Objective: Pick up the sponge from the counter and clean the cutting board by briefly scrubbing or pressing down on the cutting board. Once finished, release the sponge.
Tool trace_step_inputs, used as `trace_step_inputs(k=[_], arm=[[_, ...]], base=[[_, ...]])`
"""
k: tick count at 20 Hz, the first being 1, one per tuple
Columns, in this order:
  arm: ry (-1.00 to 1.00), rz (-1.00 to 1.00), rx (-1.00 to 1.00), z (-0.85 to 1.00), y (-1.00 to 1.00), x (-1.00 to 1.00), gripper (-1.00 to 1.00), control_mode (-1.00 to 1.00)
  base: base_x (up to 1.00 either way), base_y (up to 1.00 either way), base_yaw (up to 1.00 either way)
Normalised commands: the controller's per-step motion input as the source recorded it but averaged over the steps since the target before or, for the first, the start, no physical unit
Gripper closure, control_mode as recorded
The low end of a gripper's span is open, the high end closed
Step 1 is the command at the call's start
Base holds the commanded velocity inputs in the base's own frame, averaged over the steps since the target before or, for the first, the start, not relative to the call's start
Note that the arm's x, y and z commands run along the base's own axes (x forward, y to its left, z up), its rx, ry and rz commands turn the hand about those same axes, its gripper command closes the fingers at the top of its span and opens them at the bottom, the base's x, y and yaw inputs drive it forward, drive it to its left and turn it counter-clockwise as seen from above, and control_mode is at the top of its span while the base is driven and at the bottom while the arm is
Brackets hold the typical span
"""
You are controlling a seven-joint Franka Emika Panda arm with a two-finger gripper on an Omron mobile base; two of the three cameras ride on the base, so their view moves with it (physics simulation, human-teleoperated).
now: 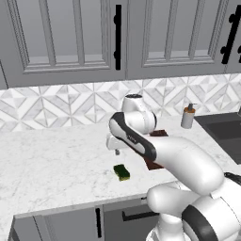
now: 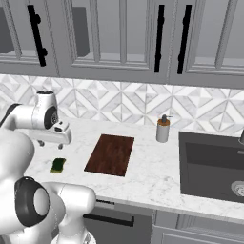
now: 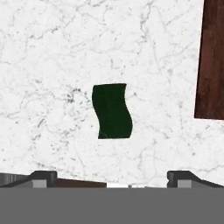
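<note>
Wide-spread fingertips of the gripper [image 3: 112, 177] are seen above the white marble worktop [image 3: 52, 52], with nothing held between them. Beyond them the sponge [image 3: 112, 111] is seen lying flat, green side up, on the worktop, apart from the dark wooden cutting board [image 3: 212, 61].

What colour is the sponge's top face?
Dark green, over a yellow body; the sponge shows best in the hand view.

Sponge [image 2: 58, 165] lies on the counter [image 2: 143, 181] left of the cutting board [image 2: 110, 154], apart
</note>
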Motion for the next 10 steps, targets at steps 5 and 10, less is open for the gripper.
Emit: trace_step_inputs(k=[5,10], arm=[[0.06,0.00,0.00,-0.37,0.03,0.16,-1.00,-1.00],[0.01,0.00,0.00,-0.49,0.00,0.28,-1.00,-1.00]], base=[[0.00,0.00,0.00],[0.00,0.00,0.00]])
